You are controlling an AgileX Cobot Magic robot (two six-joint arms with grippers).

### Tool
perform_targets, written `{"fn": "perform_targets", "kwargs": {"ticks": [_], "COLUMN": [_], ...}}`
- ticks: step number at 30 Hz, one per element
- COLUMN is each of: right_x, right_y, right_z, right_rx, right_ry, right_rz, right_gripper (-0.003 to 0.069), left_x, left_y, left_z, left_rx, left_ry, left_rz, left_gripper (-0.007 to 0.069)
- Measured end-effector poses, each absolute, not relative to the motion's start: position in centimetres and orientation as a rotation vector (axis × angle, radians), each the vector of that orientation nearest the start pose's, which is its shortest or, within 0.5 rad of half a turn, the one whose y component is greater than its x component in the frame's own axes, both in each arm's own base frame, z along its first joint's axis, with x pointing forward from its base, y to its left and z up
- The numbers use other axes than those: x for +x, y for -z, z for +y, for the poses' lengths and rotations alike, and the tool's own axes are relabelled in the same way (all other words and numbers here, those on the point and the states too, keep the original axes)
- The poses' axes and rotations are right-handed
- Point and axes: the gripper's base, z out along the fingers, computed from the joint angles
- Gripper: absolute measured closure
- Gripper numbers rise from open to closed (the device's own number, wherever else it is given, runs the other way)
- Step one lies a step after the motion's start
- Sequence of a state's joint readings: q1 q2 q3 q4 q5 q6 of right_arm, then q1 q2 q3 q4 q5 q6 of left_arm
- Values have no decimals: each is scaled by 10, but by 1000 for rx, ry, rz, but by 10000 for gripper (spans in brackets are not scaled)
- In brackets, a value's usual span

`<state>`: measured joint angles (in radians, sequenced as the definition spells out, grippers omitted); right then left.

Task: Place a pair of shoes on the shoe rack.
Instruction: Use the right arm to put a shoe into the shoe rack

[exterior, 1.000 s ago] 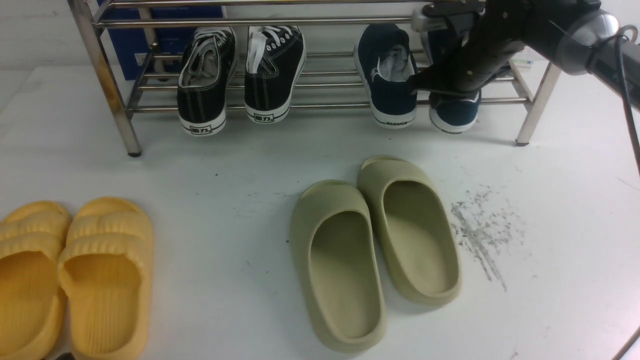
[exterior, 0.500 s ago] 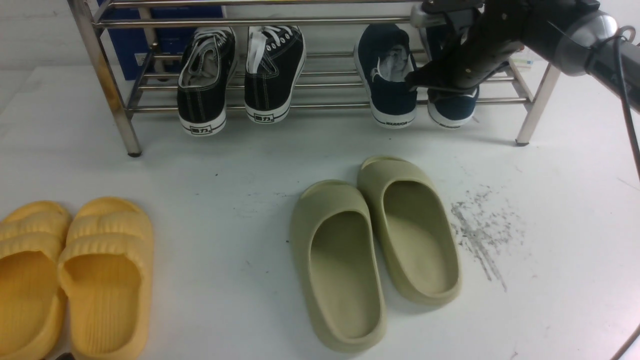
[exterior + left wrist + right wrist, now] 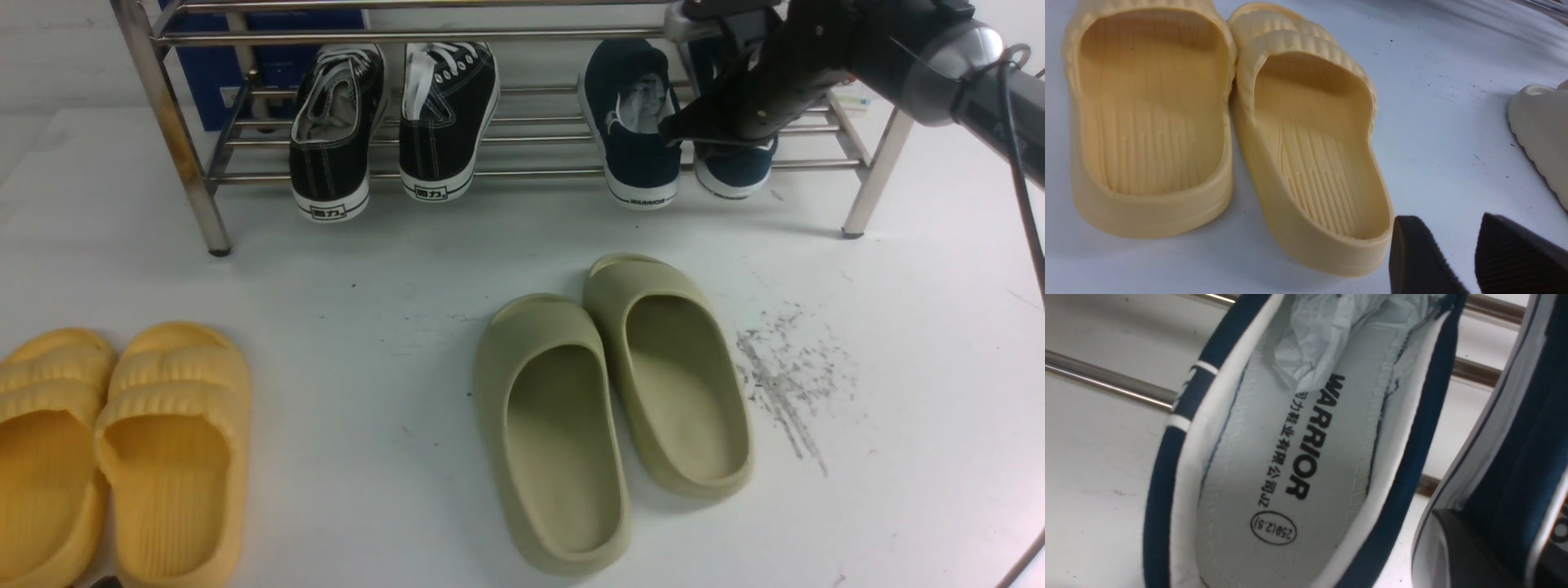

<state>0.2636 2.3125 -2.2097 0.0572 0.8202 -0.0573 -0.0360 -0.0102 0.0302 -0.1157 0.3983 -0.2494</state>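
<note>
On the shoe rack (image 3: 522, 173), 2 navy sneakers (image 3: 641, 155) point toes rearward.

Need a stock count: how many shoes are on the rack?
4. Two black lace-up shoes on the rack at left; one navy shoe toward its right; a second navy shoe beside it, partly behind the robot arm. Others may sit higher.
</note>
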Motion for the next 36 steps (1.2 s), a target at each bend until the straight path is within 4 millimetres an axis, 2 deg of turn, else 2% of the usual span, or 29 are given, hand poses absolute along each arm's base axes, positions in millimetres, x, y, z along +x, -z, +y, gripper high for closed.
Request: {"fn": "perform_targets", "kwargs": {"ticks": [7, 13, 17, 20, 24, 25, 29, 34, 35, 36], "right_x": [513, 513, 507, 500, 479, 478, 449, 427, 417, 417], "right_y": [-257, -265, -273, -282, -310, -309, -338, -367, -377, -375], "right_z": [143, 142, 141, 139, 134, 134, 128, 122, 119, 119], "right_rx": [-368, -374, -380, -385, -399, -401, -421, -419, -415, -416], "right_ry": [-149, -133, -131, -129, -127, -126, -141, -151, -153, -152], "right_rz": [2366, 2337, 2363, 2386, 2456, 2464, 2567, 2540, 2529, 2536], "right_gripper": [523, 415, 379, 375, 373, 373, 379, 449, 474, 478], "left_x": [52, 52, 52, 52, 52, 52, 52, 52, 52, 52], "left_y": [-168, -168, -168, -168, -168, -168, -168, -168, -168, -168], "left_z": [-6, -6, -6, -6, -6, -6, -6, -6, -6, -6], "left_rx": [-274, -274, -274, -274, -274, -274, -274, -274, -274, -274], "left_ry": [308, 308, 308, 308, 308, 308, 308, 308, 308, 308], "left_rz": [1891, 1891, 1891, 1891, 1891, 1891, 1891, 1891, 1891, 1891], "left_gripper": [386, 386, 386, 386, 386, 386, 386, 386, 386, 386]}}
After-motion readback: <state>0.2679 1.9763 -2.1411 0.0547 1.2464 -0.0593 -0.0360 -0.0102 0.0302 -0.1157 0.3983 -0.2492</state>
